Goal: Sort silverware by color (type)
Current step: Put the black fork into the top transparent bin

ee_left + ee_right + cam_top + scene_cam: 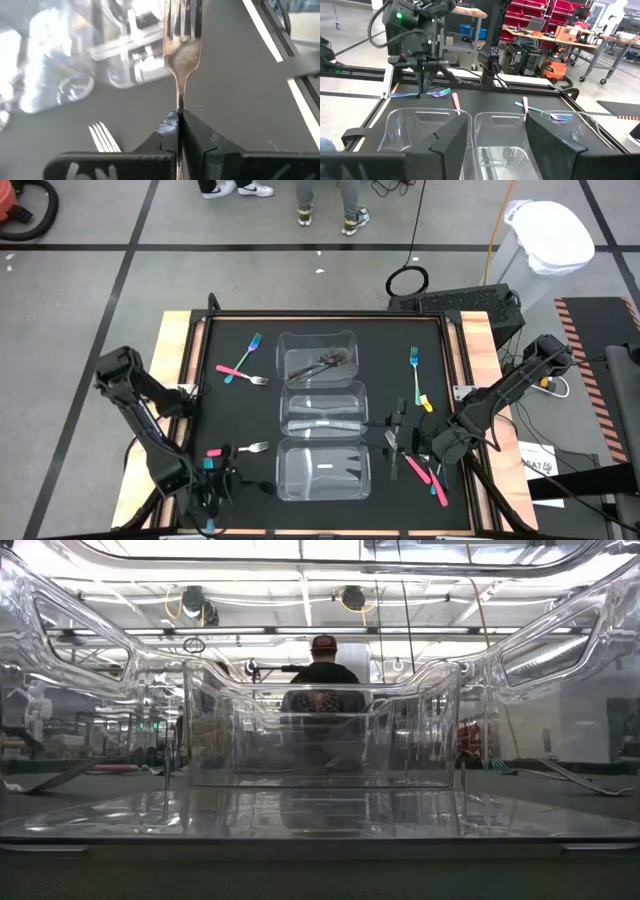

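Observation:
My left gripper point(212, 472) is at the table's near left, shut on a fork point(183, 47) with silver tines; in the right wrist view another fork, with a blue handle point(400, 94), lies on the mat behind it. A pink-handled fork point(240, 449) lies flat on the black mat beside it. Two more coloured forks point(240, 366) lie at the far left. My right gripper point(497, 150) hovers open at the near right, holding nothing, over several forks point(418, 455). Dark grey forks point(322, 363) lie in the far container. My left gripper pinches the fork's narrow neck point(179, 102), just behind the tines, between its two fingers. The fingers come slanting down from the table's near left. The tines stick out past the fingertips toward the containers. The fork looks lifted clear of the mat.
Three clear containers point(283, 412) stand in a row down the mat's middle, between the two arms. A blue and green fork point(416, 372) lies at the far right. A person point(322, 680) stands in the room beyond the table.

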Controlling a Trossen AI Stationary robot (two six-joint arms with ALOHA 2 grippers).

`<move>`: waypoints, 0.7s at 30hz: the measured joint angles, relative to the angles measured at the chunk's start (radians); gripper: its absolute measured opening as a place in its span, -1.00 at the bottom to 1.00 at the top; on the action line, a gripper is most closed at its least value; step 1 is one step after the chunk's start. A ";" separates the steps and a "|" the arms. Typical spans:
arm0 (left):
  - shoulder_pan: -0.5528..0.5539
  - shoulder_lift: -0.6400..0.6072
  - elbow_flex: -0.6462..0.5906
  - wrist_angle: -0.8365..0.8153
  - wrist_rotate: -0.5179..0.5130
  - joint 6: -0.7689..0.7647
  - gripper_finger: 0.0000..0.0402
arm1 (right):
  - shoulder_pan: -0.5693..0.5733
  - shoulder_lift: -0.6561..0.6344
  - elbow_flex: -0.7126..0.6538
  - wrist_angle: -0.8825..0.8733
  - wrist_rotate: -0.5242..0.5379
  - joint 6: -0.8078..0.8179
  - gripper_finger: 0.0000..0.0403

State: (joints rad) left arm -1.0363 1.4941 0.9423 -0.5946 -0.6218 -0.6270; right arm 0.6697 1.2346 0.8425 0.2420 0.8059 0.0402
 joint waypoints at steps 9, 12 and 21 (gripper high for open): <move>0.000 -0.105 0.000 0.001 -0.144 0.143 -0.94 | 0.000 0.000 0.000 -0.004 -0.002 -0.102 -0.03; 0.000 -0.160 0.000 0.014 -0.219 0.198 -0.94 | 0.000 0.020 0.000 -0.003 -0.038 -0.246 -0.03; 0.062 -0.307 0.002 0.111 -0.346 0.414 -0.94 | -0.031 0.188 0.000 0.176 -0.050 -0.684 -0.03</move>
State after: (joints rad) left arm -0.9740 1.1869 0.9440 -0.4838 -0.9675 -0.2130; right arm 0.6390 1.4230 0.8425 0.4184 0.7558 -0.6440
